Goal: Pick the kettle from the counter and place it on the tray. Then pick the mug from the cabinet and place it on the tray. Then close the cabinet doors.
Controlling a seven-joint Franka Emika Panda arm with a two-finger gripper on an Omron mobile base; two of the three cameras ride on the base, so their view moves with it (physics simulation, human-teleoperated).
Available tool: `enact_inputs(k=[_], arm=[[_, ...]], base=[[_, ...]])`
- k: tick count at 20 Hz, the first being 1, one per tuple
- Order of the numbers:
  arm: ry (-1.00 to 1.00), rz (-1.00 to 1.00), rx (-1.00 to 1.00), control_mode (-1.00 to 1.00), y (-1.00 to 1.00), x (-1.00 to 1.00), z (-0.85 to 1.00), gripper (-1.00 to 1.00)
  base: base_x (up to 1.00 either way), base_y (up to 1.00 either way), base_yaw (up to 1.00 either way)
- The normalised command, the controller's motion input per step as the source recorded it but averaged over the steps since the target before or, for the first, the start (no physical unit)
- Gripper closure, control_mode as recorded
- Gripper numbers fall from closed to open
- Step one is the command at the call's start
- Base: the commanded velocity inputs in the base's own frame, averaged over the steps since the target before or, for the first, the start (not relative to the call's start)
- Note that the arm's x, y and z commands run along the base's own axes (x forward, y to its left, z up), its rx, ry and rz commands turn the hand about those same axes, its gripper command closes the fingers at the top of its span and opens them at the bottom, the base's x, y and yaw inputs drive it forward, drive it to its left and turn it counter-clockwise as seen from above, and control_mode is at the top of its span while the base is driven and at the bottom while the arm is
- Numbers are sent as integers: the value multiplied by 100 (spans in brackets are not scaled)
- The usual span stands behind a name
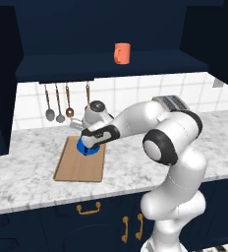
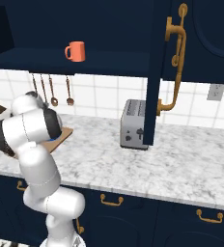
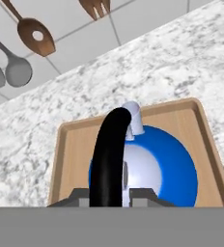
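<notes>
I count one cabinet (image 1: pixel 111 64), its doors swung wide; one cabinet door (image 2: pixel 155 72) stands edge-on in my right base view, its brass bar handle (image 2: pixel 176 58) facing me. One bench (image 1: pixel 22 172) of marbled stone, one silver toaster (image 2: pixel 133 124) toward its right, one tray (image 1: pixel 71 167) toward the left. One kettle (image 1: pixel 88 147) sits over the far end of that tray; I cannot tell whether its base is down yet. One mug (image 1: pixel 122 53) waits on the cabinet shelf. Four utensils (image 1: pixel 59 103) hang on the tiled wall.

My pincer (image 1: pixel 92 142) is pressed together on the kettle's black arched handle (image 3: pixel 109 159), which is the right hold: the glossy round body looks slippery and rigid, likely light. I expect it to swing beneath the handle. The mug looks stiff and breakable; I would pinch its wall or rim.
</notes>
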Motion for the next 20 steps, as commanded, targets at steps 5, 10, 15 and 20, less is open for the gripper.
enact_inputs(k=[5, 10, 15, 20], arm=[[3, 0, 0, -100, 1, 7, -39, -100], [1, 0, -5, -100, -1, -8, -13, -100], [-3, 0, 0, -100, 0, -14, 6, -100], [-2, -2, 0, -100, -3, -42, 26, -100]], base=[[0, 0, 0], [0, 0, 0], [0, 0, 0], [0, 0, 0]])
